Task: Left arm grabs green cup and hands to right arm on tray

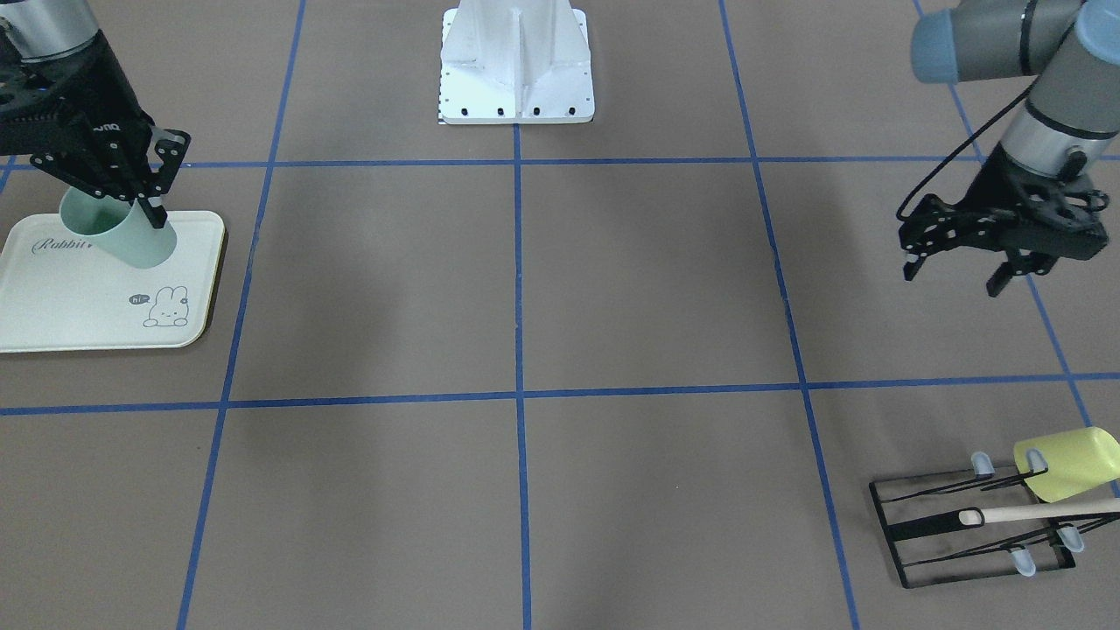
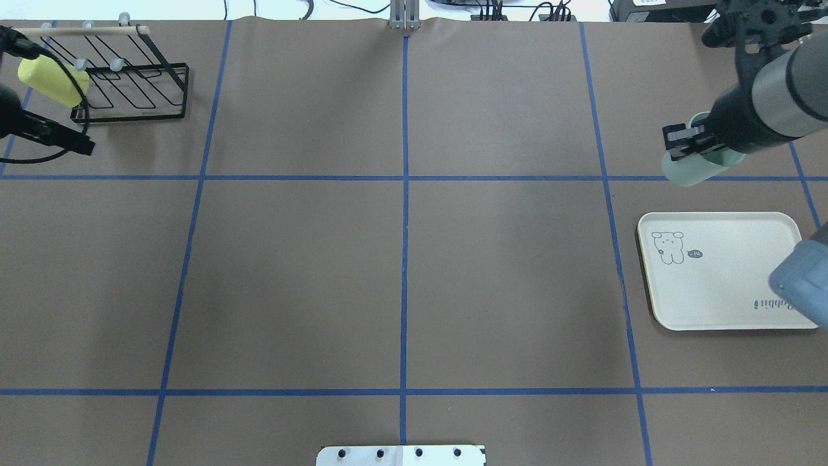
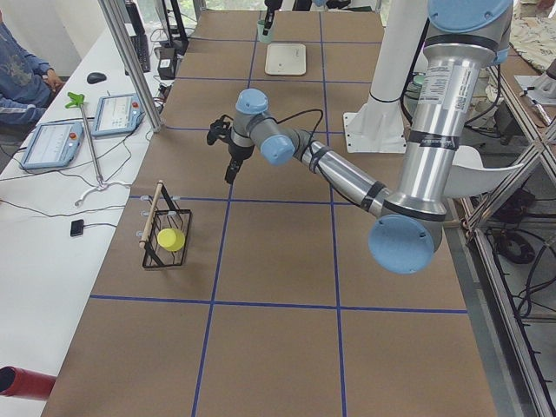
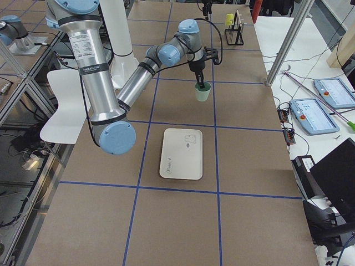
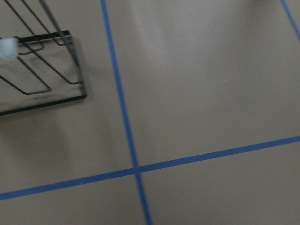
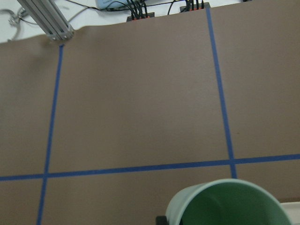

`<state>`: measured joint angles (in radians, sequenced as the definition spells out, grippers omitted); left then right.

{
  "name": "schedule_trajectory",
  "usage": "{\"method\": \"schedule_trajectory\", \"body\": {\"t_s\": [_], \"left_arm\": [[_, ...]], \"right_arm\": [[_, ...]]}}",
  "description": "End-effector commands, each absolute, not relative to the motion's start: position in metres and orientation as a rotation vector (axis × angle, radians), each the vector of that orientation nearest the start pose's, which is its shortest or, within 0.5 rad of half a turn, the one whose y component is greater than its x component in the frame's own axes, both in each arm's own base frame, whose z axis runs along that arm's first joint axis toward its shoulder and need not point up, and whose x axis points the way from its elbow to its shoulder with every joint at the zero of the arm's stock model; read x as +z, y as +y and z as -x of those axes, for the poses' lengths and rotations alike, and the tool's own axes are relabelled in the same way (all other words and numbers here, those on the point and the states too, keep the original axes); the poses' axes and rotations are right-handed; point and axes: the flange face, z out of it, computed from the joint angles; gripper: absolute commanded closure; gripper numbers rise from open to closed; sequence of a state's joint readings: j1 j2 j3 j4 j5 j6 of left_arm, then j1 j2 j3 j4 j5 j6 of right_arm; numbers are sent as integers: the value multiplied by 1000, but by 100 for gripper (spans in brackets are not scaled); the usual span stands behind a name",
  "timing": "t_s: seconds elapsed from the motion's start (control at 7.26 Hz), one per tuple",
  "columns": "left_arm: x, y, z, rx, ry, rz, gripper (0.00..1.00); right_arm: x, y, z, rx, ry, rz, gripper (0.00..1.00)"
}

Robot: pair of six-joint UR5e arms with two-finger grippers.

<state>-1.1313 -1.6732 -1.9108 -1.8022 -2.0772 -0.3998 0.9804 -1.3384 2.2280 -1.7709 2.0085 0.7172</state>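
Observation:
The pale mint green cup (image 1: 136, 238) hangs from my right gripper (image 1: 144, 206), which is shut on its rim, one finger inside and one outside. In the overhead view the green cup (image 2: 695, 167) is just past the far edge of the cream tray (image 2: 724, 291), on the operators' side, and the right gripper (image 2: 686, 142) is on it. The right wrist view shows the cup's open mouth (image 6: 229, 206) from above. The tray (image 1: 79, 306) carries nothing else. My left gripper (image 1: 958, 267) is open and empty, far off by the rack; it also shows in the exterior left view (image 3: 230, 165).
A black wire rack (image 1: 962, 525) with a wooden dowel stands at the left arm's far corner, with a yellow-green cup (image 1: 1067, 459) on a peg. It also shows overhead (image 2: 129, 84). The white robot base (image 1: 516, 70) is at the middle of the table's edge. Blue tape lines grid the brown surface.

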Motion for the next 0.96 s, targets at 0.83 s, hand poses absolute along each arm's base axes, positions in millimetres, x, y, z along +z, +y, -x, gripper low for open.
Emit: {"method": "schedule_trajectory", "body": {"t_s": [0.83], "left_arm": [[595,-483,41,100,715,30,0]], "right_arm": [[420,-464,124,-206,-695,-104,100]]}}
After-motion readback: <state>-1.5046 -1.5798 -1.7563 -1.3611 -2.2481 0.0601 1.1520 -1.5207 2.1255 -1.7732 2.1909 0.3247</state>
